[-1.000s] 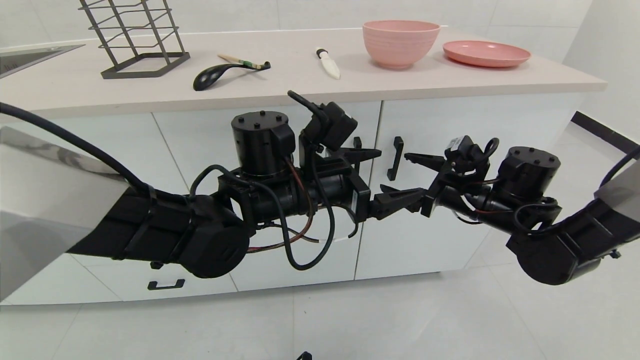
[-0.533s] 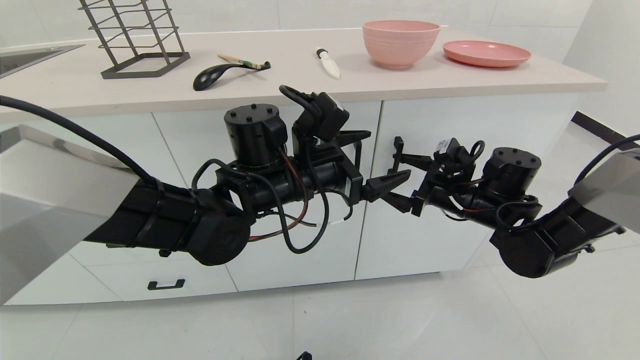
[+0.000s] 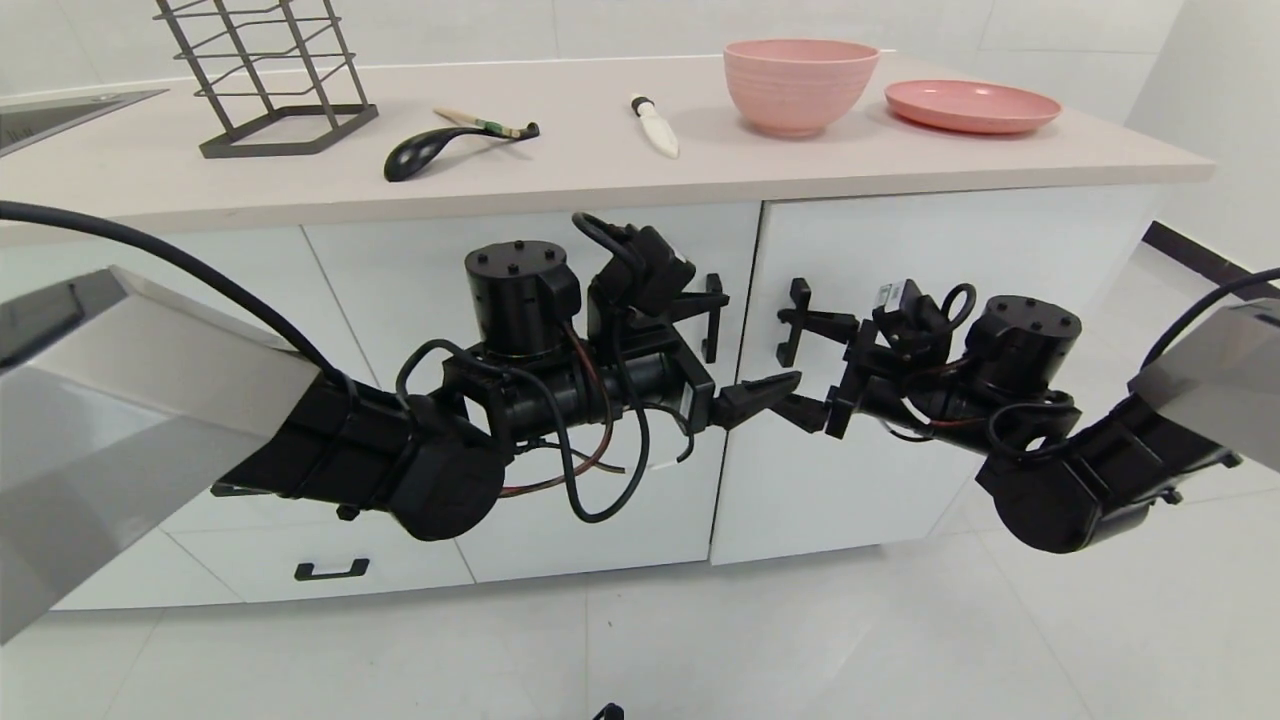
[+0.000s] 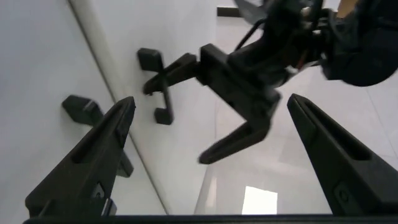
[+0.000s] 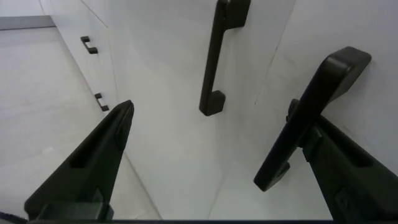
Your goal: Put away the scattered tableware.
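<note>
Your left pincer (image 3: 757, 338) and right pincer (image 3: 786, 360) both hang wide open, holding nothing, low by the cupboard handles (image 3: 712, 345), maybe to open the doors. The bowl (image 3: 800, 85), plate (image 3: 972, 106), spoon (image 3: 438, 146) and knife (image 3: 656, 126) lie up on the worktop (image 3: 600, 172).

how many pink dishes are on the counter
2. A pink bowl stands toward the right end of the counter, and a pink plate lies just to its right, nearer the corner. Nothing there looks able to hide another.
</note>
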Motion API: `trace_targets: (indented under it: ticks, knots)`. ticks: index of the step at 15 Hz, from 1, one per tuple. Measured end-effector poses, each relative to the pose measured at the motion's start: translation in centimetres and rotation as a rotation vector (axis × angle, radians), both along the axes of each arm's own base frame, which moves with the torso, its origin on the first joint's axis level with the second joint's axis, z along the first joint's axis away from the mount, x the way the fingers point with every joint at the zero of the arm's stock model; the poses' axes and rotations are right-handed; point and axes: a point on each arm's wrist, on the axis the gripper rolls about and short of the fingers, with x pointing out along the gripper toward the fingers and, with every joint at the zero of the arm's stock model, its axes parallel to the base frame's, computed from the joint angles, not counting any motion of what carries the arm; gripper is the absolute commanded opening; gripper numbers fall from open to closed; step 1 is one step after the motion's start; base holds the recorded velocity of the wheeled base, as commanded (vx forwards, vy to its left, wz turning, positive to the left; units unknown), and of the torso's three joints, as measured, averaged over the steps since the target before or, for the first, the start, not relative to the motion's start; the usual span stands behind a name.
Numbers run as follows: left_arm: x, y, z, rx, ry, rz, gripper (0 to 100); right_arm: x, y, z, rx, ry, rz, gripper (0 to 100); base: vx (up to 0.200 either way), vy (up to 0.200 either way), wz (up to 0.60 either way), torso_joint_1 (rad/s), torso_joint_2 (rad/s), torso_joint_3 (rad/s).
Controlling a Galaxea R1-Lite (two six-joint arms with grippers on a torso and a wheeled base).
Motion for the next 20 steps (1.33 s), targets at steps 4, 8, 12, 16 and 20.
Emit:
trace_targets:
  ticks: [4,8,12,16,20]
  knots:
    - [1.4,-0.2,0.6,-0.045,-0.055,0.015,100,-3.2,-0.9,0.2,-0.020,0.054,0.045,100,0.000,0.000,0.00,0.000,0.00,0.000]
    - [2.3,-2.6,0.8,-0.085,-0.100,-0.019,100,-8.3,-2.6,1.0,-0.043,0.103,0.062,100,0.000,0.000,0.00,0.000,0.00,0.000]
    - [0.8,-6.3,-0.1,-0.101,-0.111,-0.139,100,-11.4,-4.1,1.2,-0.062,0.110,0.049,100,0.000,0.000,0.00,0.000,0.00,0.000]
    - [-2.2,-9.3,-0.4,-0.129,-0.100,-0.245,100,-11.4,-5.8,1.0,-0.063,0.120,0.001,100,0.000,0.000,0.00,0.000,0.00,0.000]
    - [-3.0,-9.9,-0.6,-0.135,-0.081,-0.249,100,-10.6,-7.6,0.1,-0.068,0.152,-0.113,100,0.000,0.000,0.00,0.000,0.00,0.000]
